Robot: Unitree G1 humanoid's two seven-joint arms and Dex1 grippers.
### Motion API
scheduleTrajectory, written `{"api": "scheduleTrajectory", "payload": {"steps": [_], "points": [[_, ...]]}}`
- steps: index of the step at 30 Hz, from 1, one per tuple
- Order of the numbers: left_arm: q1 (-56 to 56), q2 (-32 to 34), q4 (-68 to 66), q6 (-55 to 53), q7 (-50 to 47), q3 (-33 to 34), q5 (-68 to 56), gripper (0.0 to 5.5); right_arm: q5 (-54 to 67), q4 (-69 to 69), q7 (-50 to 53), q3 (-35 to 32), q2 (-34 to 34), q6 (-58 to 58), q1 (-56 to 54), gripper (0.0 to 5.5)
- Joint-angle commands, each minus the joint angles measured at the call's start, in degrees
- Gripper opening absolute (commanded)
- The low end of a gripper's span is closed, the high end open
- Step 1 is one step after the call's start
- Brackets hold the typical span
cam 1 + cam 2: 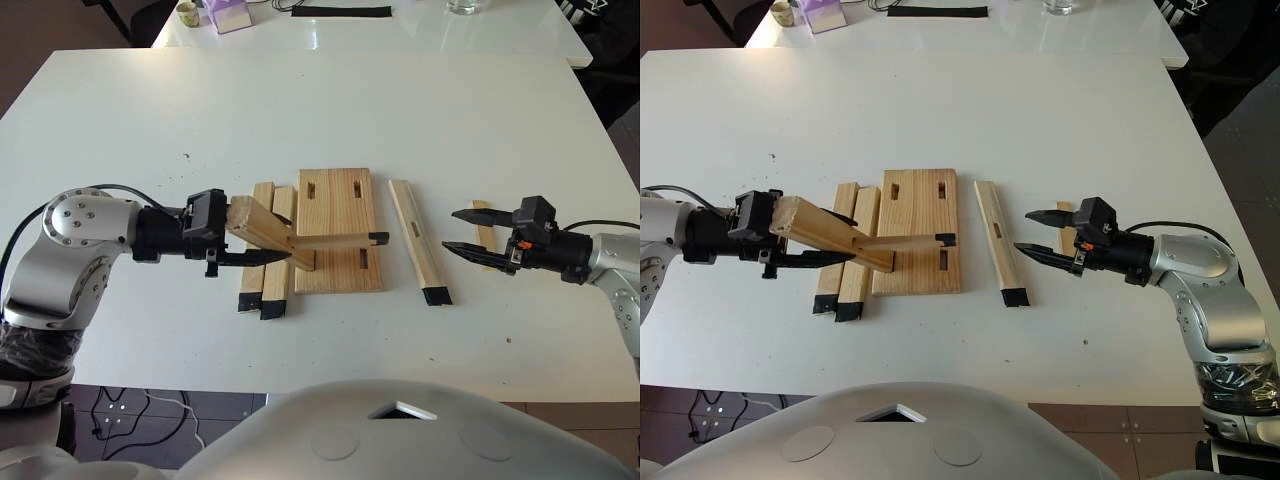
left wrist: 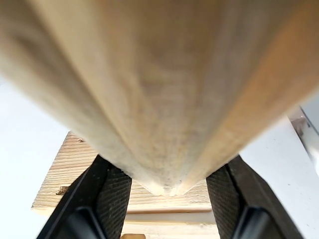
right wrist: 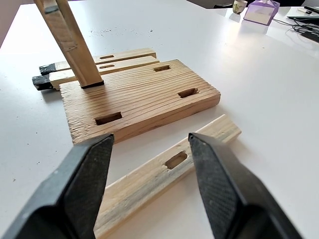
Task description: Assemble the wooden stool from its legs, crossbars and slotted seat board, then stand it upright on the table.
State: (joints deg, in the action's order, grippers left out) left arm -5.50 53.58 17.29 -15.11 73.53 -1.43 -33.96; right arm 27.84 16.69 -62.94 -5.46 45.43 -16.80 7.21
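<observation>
The slotted seat board (image 1: 335, 225) lies flat at the table's middle. My left gripper (image 1: 257, 246) is shut on a thick wooden leg (image 2: 159, 89), standing in the board's front left slot. A thinner black-tipped piece (image 1: 345, 239) meets the leg's lower end and reaches across the board; in the right wrist view the thick leg (image 3: 70, 45) rises from the board. Two more legs (image 1: 275, 290) lie side by side left of the board. A slotted leg (image 1: 418, 240) lies right of it. My right gripper (image 1: 449, 229) is open beside that leg, with a short piece (image 1: 484, 225) under it.
A second table stands behind, carrying a purple box (image 1: 230, 14), a cup (image 1: 188, 12), a black strip (image 1: 340, 11) and a glass (image 1: 465, 5). The white table (image 1: 330, 110) has wide bare room at the back and a narrower band along its front edge.
</observation>
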Motion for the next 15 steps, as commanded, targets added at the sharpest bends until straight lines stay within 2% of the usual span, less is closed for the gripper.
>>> {"api": "scheduleTrajectory", "payload": {"steps": [1, 3, 4, 6, 10, 15], "points": [[-0.3, -0.9, -6.6, -8.7, -3.2, -7.3, 6.0, 2.06, -1.1, 0.4, 0.2, 1.0, -0.1, 0.6, -0.4, 2.76], [-2.4, -1.8, -8.2, -8.8, -5.4, -8.3, 7.6, 2.06, -1.2, 0.4, 0.3, 1.2, -0.2, 0.6, -0.5, 2.76], [-3.3, -2.1, -8.5, -8.9, -6.4, -8.2, 7.6, 2.41, -1.2, 0.6, 0.3, 1.1, -0.1, 0.7, -0.3, 2.76], [-3.6, -1.6, -7.8, -9.2, -7.1, -7.5, 7.3, 2.7, -1.1, 0.7, 0.2, 1.0, -0.1, 0.7, -0.1, 2.76], [-0.6, -0.2, -4.6, -11.1, -10.6, -2.0, 7.8, 3.24, -0.9, 1.4, 0.4, 0.2, 0.1, 0.9, 1.3, 2.76], [11.3, 0.7, 5.8, -20.7, -20.1, 7.5, 7.0, 3.3, -0.5, 3.8, 2.0, -2.3, -0.3, 1.2, 6.0, 2.76]]}}
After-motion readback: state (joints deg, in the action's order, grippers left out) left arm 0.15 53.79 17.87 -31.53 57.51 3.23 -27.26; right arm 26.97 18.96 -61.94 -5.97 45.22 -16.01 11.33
